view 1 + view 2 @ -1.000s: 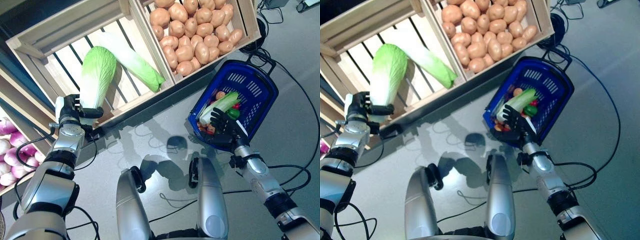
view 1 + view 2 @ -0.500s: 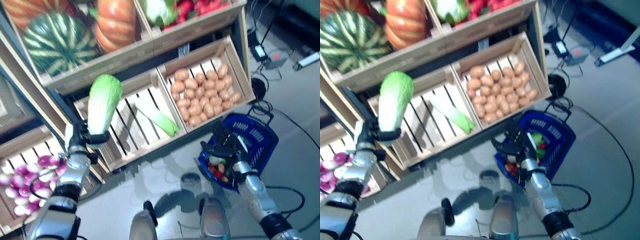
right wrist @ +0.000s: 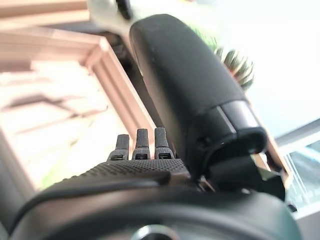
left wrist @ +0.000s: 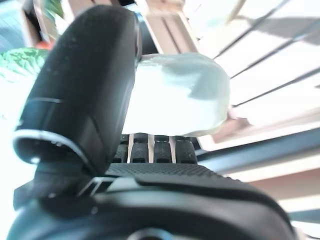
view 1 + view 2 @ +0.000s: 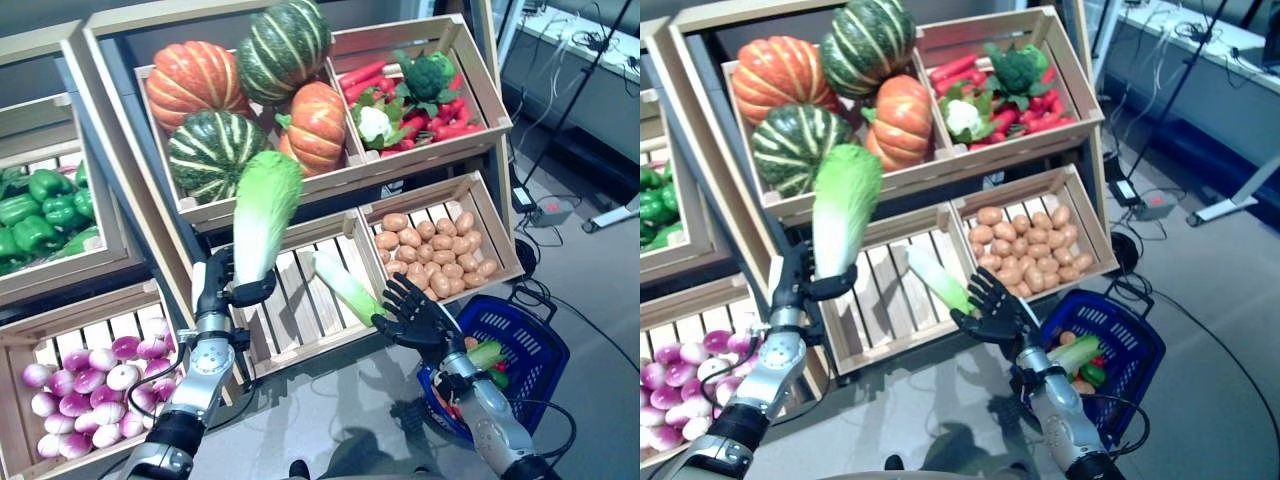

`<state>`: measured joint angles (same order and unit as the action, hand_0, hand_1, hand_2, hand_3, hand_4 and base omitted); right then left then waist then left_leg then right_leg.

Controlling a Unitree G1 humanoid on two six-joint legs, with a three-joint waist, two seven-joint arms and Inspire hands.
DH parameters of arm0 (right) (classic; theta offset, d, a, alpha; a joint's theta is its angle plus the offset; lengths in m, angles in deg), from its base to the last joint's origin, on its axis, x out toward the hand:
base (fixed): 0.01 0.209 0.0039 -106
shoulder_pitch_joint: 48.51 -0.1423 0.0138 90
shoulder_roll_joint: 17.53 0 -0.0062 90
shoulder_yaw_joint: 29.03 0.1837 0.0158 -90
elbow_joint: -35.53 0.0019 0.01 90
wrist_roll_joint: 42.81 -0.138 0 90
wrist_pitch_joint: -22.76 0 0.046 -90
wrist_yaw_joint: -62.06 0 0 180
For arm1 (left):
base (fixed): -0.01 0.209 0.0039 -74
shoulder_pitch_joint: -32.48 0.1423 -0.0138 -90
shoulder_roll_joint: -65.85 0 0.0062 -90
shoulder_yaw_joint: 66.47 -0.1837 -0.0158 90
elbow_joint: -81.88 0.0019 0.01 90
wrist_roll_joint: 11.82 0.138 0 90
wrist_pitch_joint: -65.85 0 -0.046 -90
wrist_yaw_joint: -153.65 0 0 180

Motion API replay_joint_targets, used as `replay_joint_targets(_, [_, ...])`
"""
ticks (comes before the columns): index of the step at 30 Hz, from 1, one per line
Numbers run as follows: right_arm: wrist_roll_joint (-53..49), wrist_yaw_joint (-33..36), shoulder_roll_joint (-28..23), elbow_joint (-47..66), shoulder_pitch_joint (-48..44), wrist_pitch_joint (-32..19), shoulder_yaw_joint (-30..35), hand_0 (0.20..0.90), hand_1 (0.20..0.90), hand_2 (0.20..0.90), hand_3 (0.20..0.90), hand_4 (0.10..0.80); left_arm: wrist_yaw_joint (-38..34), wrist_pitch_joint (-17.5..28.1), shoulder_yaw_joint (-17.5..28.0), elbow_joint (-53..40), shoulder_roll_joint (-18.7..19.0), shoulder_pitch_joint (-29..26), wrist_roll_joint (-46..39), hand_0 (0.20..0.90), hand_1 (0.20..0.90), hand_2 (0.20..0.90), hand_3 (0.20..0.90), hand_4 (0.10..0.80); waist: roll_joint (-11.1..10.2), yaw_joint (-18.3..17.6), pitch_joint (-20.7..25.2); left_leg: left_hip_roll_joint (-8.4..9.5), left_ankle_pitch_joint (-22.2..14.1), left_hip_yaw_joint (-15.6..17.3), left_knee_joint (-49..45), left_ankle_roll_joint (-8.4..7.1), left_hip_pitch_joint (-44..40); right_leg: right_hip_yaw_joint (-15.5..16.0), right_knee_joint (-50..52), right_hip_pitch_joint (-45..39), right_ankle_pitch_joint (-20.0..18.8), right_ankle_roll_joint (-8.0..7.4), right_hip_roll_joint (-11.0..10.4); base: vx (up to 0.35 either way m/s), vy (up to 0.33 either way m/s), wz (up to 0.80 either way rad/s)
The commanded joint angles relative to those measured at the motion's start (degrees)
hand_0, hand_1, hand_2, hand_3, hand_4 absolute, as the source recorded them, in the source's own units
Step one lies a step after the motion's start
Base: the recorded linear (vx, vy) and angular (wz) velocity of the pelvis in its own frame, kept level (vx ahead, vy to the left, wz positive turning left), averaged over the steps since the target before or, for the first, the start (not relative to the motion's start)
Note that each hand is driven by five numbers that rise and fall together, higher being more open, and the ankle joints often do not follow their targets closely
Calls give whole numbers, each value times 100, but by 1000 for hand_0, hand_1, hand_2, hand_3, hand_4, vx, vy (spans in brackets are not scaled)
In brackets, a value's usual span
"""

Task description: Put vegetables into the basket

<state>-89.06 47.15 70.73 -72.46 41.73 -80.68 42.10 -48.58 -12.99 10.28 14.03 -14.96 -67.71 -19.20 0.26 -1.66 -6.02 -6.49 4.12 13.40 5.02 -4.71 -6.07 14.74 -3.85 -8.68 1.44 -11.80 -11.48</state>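
My left hand (image 5: 220, 292) is shut on the white base of a long green napa cabbage (image 5: 262, 212) and holds it upright in front of the wooden stand. The left wrist view shows its thumb (image 4: 85, 90) pressed on the cabbage's pale base (image 4: 175, 95). The blue basket (image 5: 522, 325) stands on the floor at the lower right and holds a green-and-white leafy vegetable (image 5: 485, 353) with small red, green and orange pieces. My right hand (image 5: 415, 318) is open with straight, spread fingers (image 3: 137, 145), above and to the left of the basket.
The wooden stand (image 5: 120, 190) with its crates spans the left and middle. A second long green vegetable (image 5: 345, 287) lies in the slatted crate right beside my right hand. Cables and a power adapter (image 5: 550, 210) lie on the grey floor at the right.
The camera has tilted up, so the whole picture has shifted. My left hand still holds the cabbage, now upright before the stand. My right hand has come away from the basket's rim toward the slatted crate.
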Motion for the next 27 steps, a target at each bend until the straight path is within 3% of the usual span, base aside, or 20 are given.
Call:
replay_joint_targets(1, [-896, -586, 201, 657, -482, -146, 107, 900, 900, 900, 900, 800, -24, 881, 40, -518, 83, -346, 536, 300, 300, 300, 300, 400, -47, 12, 315, 212, -435, -122, -2, 113, -86, 78, -115, 215, -451, 332, 157, 14, -103, 3])
replay_joint_targets(8, [-1672, -701, 517, 488, -705, -5, -115, 900, 900, 900, 900, 800, 240, 743, -623, -765, -105, -436, 857, 300, 300, 300, 300, 400, -138, 76, 323, 157, -509, -101, -2, 117, -222, 21, -115, 112, -406, 367, 258, 20, -84, 1])
replay_joint_targets(17, [-2692, -765, 815, 462, -871, 49, -190, 900, 900, 900, 900, 800, 447, 678, -1033, -935, -55, -481, 1101, 300, 300, 300, 300, 400, -145, 135, 270, 148, -539, -127, -2, 122, -295, 6, -115, 35, -390, 360, 279, 9, -36, -1])
replay_joint_targets(21, [-3057, -732, 892, 424, -958, 225, -181, 900, 900, 900, 900, 800, 311, 709, -1188, -883, 21, -528, 1403, 300, 300, 300, 300, 400, -159, 159, 282, 150, -545, -142, -2, 113, -326, 5, -115, -8, -375, 352, 278, 0, 0, 0])
replay_joint_targets(27, [-3721, -668, 998, 339, -1019, 524, -230, 900, 900, 900, 900, 800, -380, 709, -1391, -878, 242, -661, 2622, 300, 300, 300, 300, 400, -174, 188, 305, 152, -561, -174, -2, 105, -352, 17, -115, -50, -351, 349, 270, 0, 0, 0])
